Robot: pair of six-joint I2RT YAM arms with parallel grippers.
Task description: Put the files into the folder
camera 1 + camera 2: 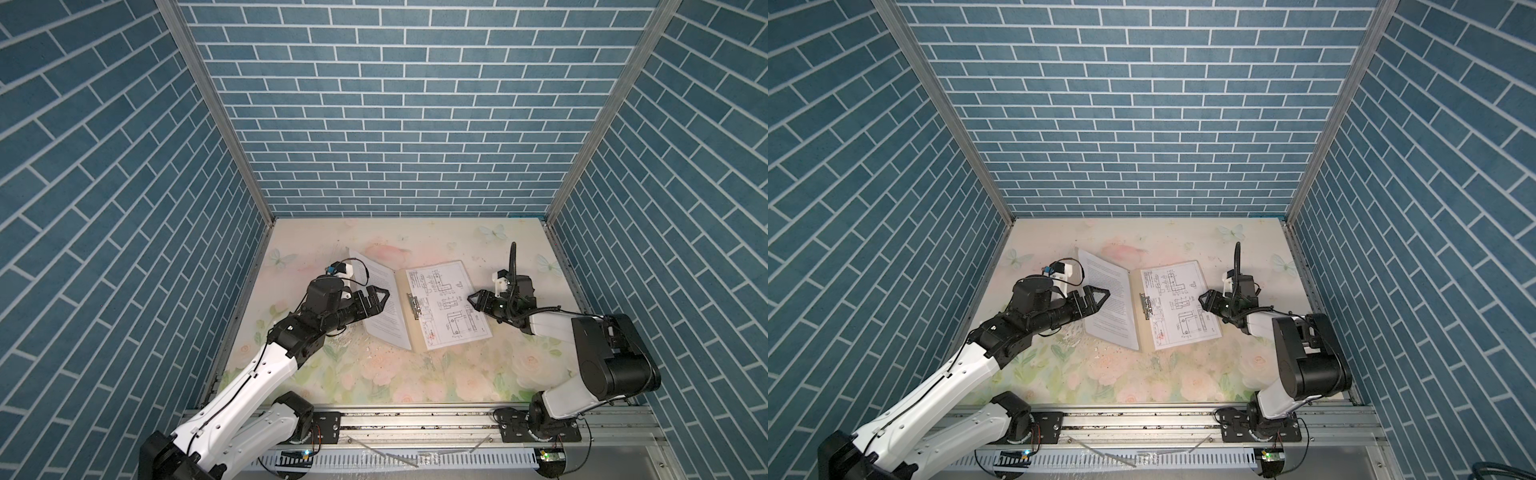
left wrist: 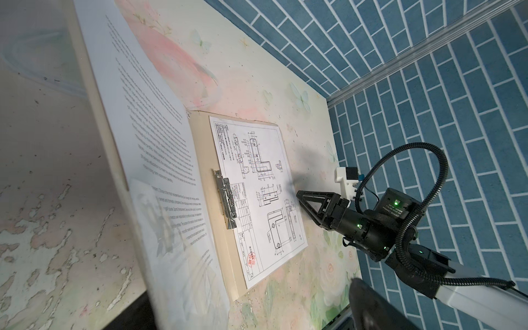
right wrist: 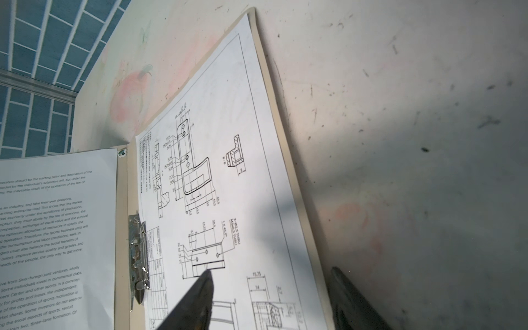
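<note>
Left fingers (image 1: 380, 300) spread, blurred close-up | right fingers (image 3: 268, 300) apart, cropped | folder (image 1: 402, 309) open

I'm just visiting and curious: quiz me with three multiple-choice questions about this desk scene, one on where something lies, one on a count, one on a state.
1. Where does the drawing sheet lie?
A. on the folder's flat right half
B. on the bare table
C. in a gripper

2. How many paper sheets show?
A. one
B. two
C. four

3. What state is the folder in?
A. shut flat
B. open, left flap raised
C. standing on its edge

Answers:
1 A, tan border shows around the sheet.
2 B, the drawing sheet and the text sheet.
3 B, both inner sides and the metal clip show, with the left flap tilted up by the left gripper.
</note>
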